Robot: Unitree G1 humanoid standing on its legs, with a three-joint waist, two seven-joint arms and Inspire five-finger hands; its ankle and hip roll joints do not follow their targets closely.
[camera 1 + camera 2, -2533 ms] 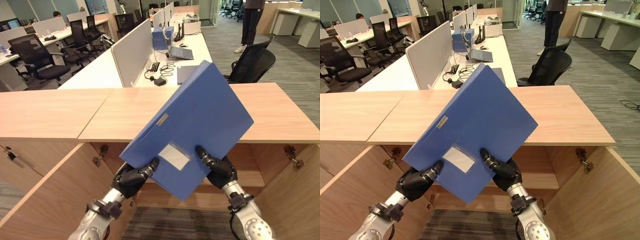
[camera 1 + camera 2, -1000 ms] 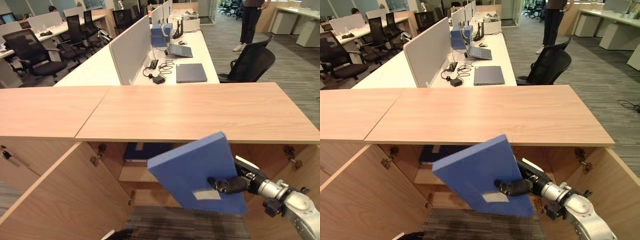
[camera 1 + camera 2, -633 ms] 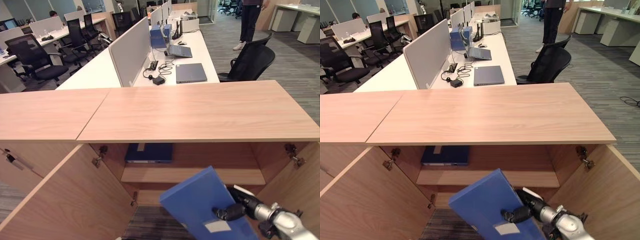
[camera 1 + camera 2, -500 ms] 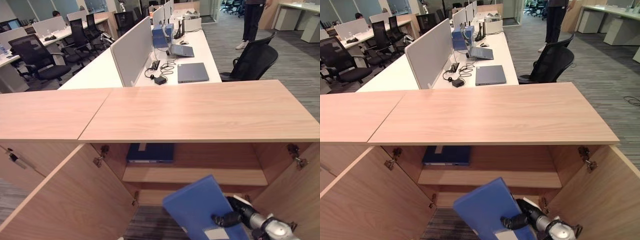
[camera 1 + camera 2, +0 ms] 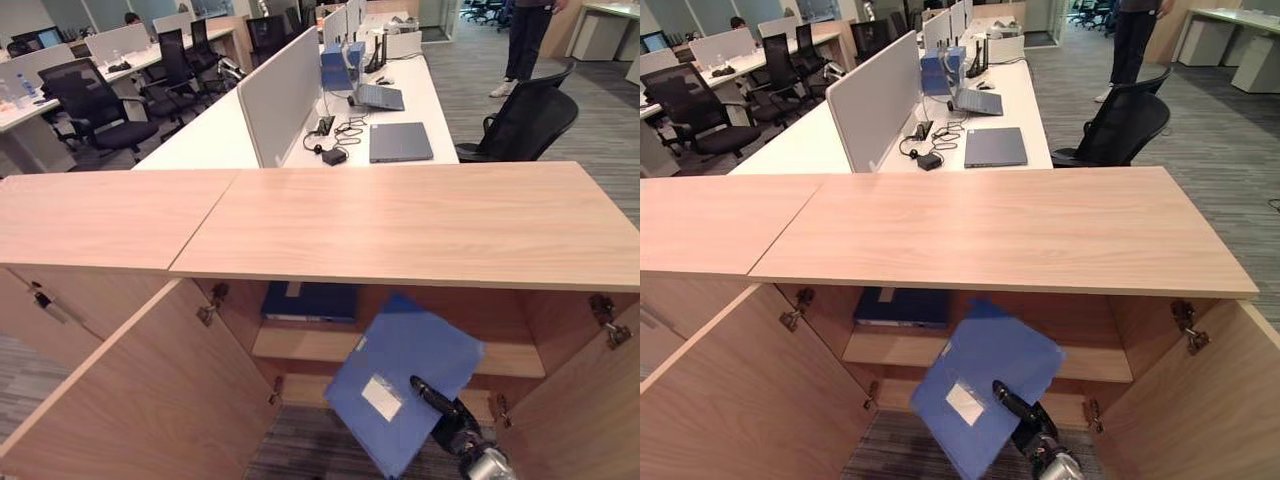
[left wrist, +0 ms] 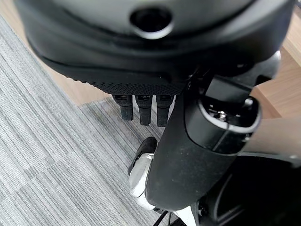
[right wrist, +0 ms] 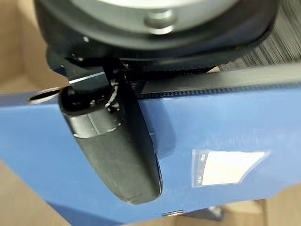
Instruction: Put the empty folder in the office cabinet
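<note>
The blue folder (image 5: 400, 385) with a white label hangs tilted in the open cabinet, its upper corner past the shelf edge (image 5: 300, 345). My right hand (image 5: 440, 405) grips its lower right edge from below. In the right wrist view the thumb (image 7: 117, 141) presses on the folder's face (image 7: 225, 127), with the fingers hidden behind it. My left hand (image 6: 143, 110) hangs over grey carpet, fingers straight, holding nothing.
Another blue folder (image 5: 310, 300) lies flat on the shelf's left part. The cabinet's left door (image 5: 130, 400) and right door (image 5: 590, 410) stand open. Its wooden top (image 5: 400, 220) overhangs the opening. Desks, black chairs and a standing person (image 5: 530, 40) are behind.
The folder has gone from both hands above the cabinet top down to the right hand alone. In the last half second it has risen and moved into the opening.
</note>
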